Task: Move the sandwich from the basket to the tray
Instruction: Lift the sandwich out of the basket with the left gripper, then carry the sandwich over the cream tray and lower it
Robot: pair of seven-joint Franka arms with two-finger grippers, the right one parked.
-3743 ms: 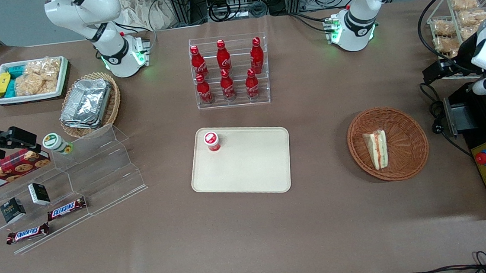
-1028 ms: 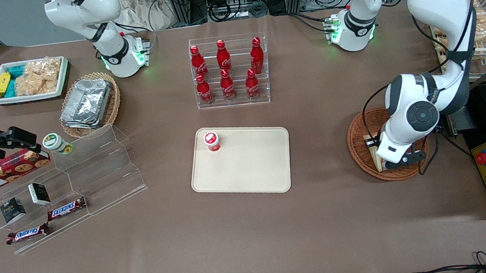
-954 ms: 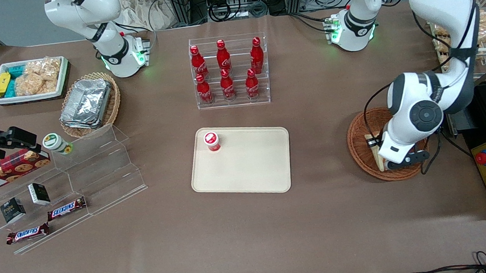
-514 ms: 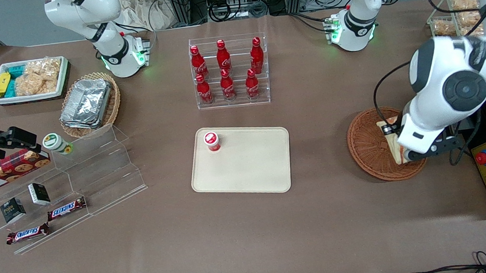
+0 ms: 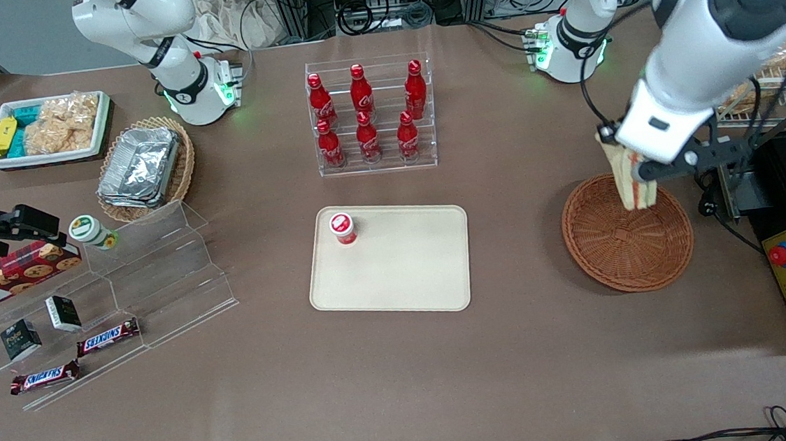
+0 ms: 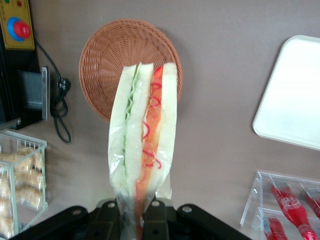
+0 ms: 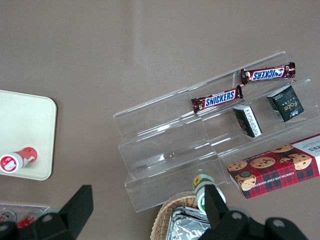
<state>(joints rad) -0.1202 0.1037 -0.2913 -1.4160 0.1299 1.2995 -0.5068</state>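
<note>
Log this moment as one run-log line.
phase: lift | claw: shut on sandwich, above basket | tray: holds red bottle

On the bench we list: clear tiered shelf (image 7: 170, 150) carrying two Snickers bars (image 7: 218, 99), two dark small boxes (image 7: 247, 120), cookie box (image 7: 274, 170); tray (image 7: 30, 125) bearing red-capped bottle (image 7: 17, 160); possibly foil containers (image 7: 187, 226) in a wicker basket.

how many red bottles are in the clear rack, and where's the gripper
6 red bottles: three on the upper step, three on the lower. None seem hidden. The gripper holds the sandwich above the basket.
</note>
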